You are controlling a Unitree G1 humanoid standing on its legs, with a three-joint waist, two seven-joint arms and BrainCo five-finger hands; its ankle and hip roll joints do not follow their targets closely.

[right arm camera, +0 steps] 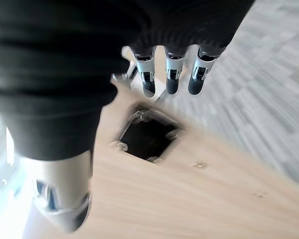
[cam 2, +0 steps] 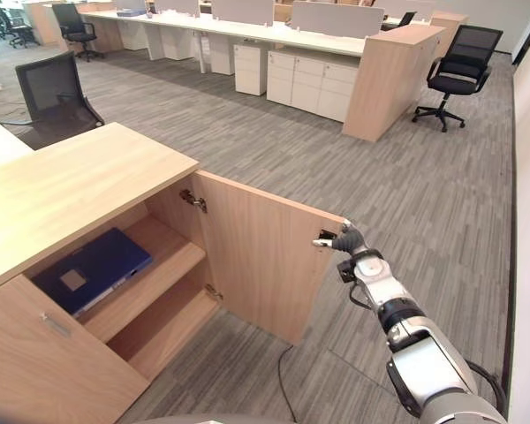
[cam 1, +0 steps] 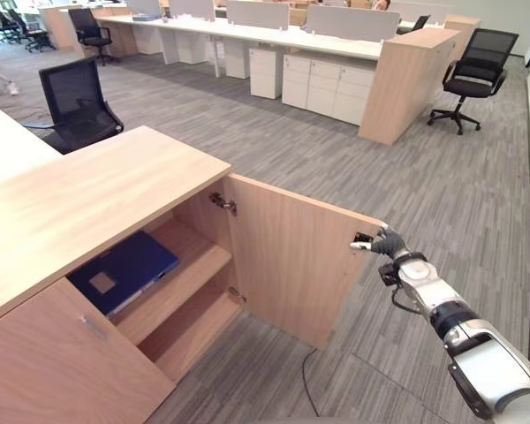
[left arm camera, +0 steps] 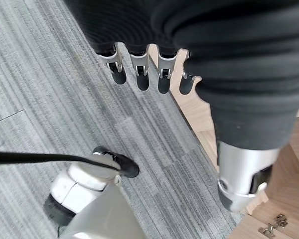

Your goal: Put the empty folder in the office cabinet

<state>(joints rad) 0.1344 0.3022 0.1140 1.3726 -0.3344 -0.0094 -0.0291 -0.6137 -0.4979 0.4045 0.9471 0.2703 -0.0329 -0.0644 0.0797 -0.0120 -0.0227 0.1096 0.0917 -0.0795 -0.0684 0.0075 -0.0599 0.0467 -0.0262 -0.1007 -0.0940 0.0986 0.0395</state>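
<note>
My right hand (cam 1: 387, 242) is out at the far top corner of the open cabinet door (cam 1: 287, 256). My right fingers (right arm camera: 170, 79) are straight, not curled, and they reach over the door's edge. My thumb is on the other side of the wood. I am touching the door but I am not squeezing anything. Close by my fingers on the inside of the door there is a small dark square latch (right arm camera: 145, 139).

The blue folder (cam 1: 124, 270) is well apart from my right hand. It lies flat on the top shelf (cam 1: 181, 269) inside the cabinet (cam 1: 88, 190), on the left side. It has a small pale label on its cover. The whole open door stands between the folder and my right fingers. The shelf under it is bare wood.

My left hand (left arm camera: 154, 35) hangs down over the grey carpet (cam 1: 336, 168), next to the wood of the cabinet. Its fingers (left arm camera: 142, 77) are straight and loose and hold nothing.

Far away there are black office chairs (cam 1: 473, 75) and long white desks (cam 1: 274, 40) with white drawers (cam 1: 331, 88). One more black chair (cam 1: 75, 102) stands just past the cabinet on the left.
</note>
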